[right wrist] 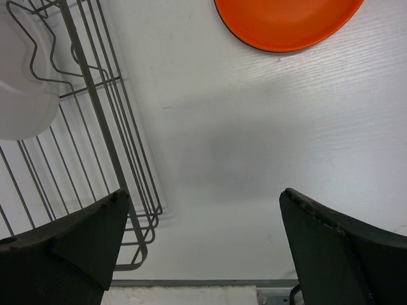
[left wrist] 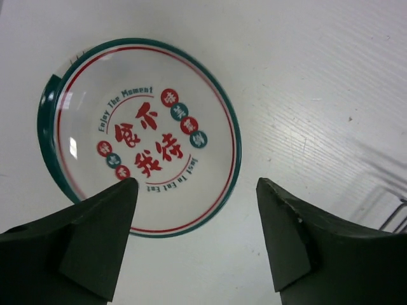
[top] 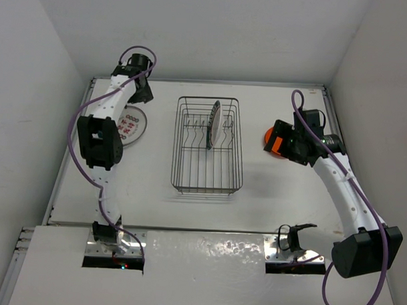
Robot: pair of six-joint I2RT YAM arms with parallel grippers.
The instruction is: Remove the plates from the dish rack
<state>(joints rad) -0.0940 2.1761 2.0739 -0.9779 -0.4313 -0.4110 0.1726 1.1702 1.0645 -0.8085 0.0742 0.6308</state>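
While a single plate (top: 213,125) stands on edge in the dish rack (top: 207,187), two others lie flat on the white table (top: 155,191) to either side of it. The dark wire rack sits mid-table between the two arms, its long axis running from the arms' side toward the far wall. The plate in it occupies the far half, held among the upright tines. From above it shows as a thin, slightly leaning sliver with a dark patterned rim, its edge lying roughly along the rack's length and its faces turned toward the left and right. The near half of the rack holds nothing but its wires.

To the left of the rack, well apart from it, a printed plate (left wrist: 143,136) rests face up on the table: white, ringed in green and red, with red characters and the words "Enjoy The Moment" at its centre. The left gripper (left wrist: 197,238) hangs over its edge with the fingers spread wide and nothing between them.

To the right of the rack, an orange plate (right wrist: 286,22) lies flat on the table, partly hidden in the overhead view by the right arm. The right gripper (right wrist: 203,244) hovers over bare table between the orange plate and the rack's side wall, its fingers likewise wide apart and holding nothing. In the right wrist view, the pale face of the racked plate shows through the wires.
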